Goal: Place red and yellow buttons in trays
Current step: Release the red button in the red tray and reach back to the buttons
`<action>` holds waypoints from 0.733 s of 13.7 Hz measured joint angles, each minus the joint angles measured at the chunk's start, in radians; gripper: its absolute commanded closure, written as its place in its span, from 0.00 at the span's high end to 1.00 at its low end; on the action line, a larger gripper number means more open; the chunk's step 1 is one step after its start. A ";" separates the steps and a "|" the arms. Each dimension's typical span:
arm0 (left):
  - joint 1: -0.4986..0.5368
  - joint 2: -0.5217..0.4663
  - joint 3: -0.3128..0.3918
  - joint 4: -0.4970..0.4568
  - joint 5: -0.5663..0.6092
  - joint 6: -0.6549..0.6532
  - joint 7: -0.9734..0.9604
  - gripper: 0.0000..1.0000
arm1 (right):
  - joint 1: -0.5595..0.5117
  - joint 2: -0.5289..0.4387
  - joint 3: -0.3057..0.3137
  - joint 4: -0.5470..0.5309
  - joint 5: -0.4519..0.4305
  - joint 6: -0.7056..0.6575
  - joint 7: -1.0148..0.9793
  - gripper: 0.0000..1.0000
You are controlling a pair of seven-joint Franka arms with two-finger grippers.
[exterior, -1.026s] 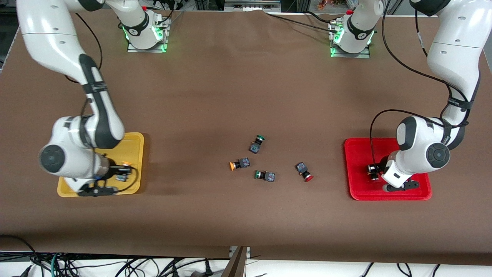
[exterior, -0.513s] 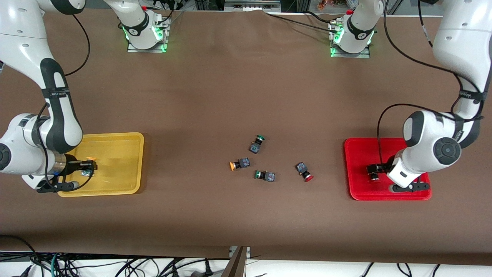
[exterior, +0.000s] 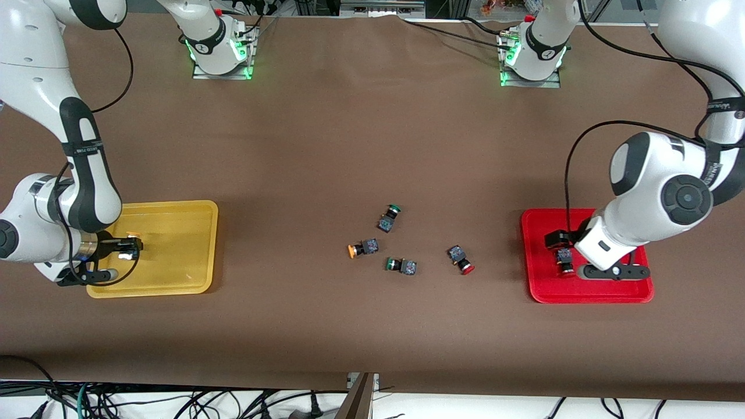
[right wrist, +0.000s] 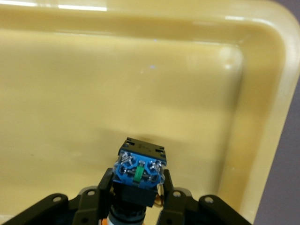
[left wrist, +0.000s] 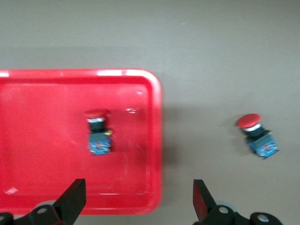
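Note:
My right gripper (exterior: 128,249) hangs over the yellow tray (exterior: 174,205) at its end toward the right arm, shut on a yellow button (exterior: 124,254). In the right wrist view the button's blue-ended dark body (right wrist: 140,171) sits between the fingers, just above the tray floor (right wrist: 140,70). My left gripper (exterior: 557,243) is open over the red tray (exterior: 582,298). A red button (exterior: 563,260) lies in that tray, free of the fingers, and also shows in the left wrist view (left wrist: 97,133). Another red button (exterior: 461,259) and a yellow one (exterior: 361,248) lie on the table.
Two green-capped switches lie mid-table, one (exterior: 390,216) farther from the front camera than the yellow button, one (exterior: 401,266) nearer. The loose red button also shows in the left wrist view (left wrist: 257,136), just outside the red tray's rim (left wrist: 157,140).
My right gripper carried the yellow button across the yellow tray toward the right arm's end. My left gripper rose off the red button, which stays in the red tray.

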 measured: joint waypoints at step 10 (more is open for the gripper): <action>-0.280 0.225 0.019 0.116 0.000 0.165 -0.619 1.00 | 0.002 -0.002 0.010 0.011 0.001 0.007 -0.002 0.99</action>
